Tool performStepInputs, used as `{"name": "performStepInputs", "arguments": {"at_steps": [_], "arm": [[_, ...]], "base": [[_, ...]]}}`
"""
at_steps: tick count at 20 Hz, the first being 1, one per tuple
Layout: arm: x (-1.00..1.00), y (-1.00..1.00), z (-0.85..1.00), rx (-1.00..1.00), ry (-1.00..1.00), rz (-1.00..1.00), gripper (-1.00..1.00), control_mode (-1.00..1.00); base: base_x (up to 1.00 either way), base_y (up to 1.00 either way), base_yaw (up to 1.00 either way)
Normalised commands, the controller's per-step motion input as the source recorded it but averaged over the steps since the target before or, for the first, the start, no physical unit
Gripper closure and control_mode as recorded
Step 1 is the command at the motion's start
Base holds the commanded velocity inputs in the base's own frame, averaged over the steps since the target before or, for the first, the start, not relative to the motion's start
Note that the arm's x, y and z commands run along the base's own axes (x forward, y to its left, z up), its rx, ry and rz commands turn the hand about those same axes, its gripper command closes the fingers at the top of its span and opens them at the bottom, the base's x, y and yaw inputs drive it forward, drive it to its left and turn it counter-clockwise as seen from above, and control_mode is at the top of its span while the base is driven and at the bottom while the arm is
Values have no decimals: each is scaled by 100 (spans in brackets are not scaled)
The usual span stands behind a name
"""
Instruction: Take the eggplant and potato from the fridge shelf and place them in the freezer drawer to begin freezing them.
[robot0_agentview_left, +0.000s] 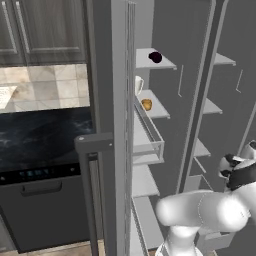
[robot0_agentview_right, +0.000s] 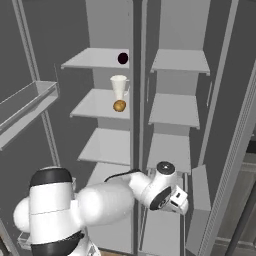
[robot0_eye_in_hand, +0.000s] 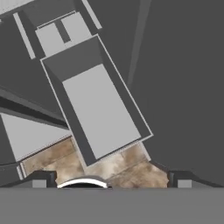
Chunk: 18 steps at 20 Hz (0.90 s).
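right base view, read from left to right, starts with a door bin at the left edge, then the fridge shelves. the eggplant (robot0_agentview_right: 123, 58) lies on the top shelf (robot0_agentview_right: 95, 59). one shelf below, a white cup (robot0_agentview_right: 119, 86) stands with the potato (robot0_agentview_right: 119, 105) just in front of it, touching or nearly so. further right and much lower, the gripper (robot0_agentview_right: 181, 201) hangs at the end of the arm with nothing in it. in the hand view its two finger tips (robot0_eye_in_hand: 41, 178) stand wide apart, looking down into the freezer drawer (robot0_eye_in_hand: 78, 57), which is pulled out over the brown floor and holds nothing yet.

my reading of the risks: the gripper is well below both vegetables, so a long reach upward comes first, and the arm could clip a shelf edge on the way. the potato sits so close to the cup that closing on it may knock the cup over. both vegetables are rounded, so either could roll off or slip out of a loose grip.

count: one eggplant, one potato, one white cup, one freezer drawer, one gripper.
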Motion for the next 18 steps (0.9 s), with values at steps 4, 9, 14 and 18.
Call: {"name": "performStepInputs", "arguments": {"at_steps": [4, 9, 14, 18], "arm": [[-34, 13, 100, 0, 6, 0, -100, -100], [-24, 31, 97, 0, 6, 0, -100, -100], [-21, 73, 46, -2, 0, 0, -100, -100], [-74, 31, 2, 0, -15, 2, -100, -100]], "base": [[0, 0, 0], [0, 0, 0], [0, 0, 0], [0, 0, 0]]}}
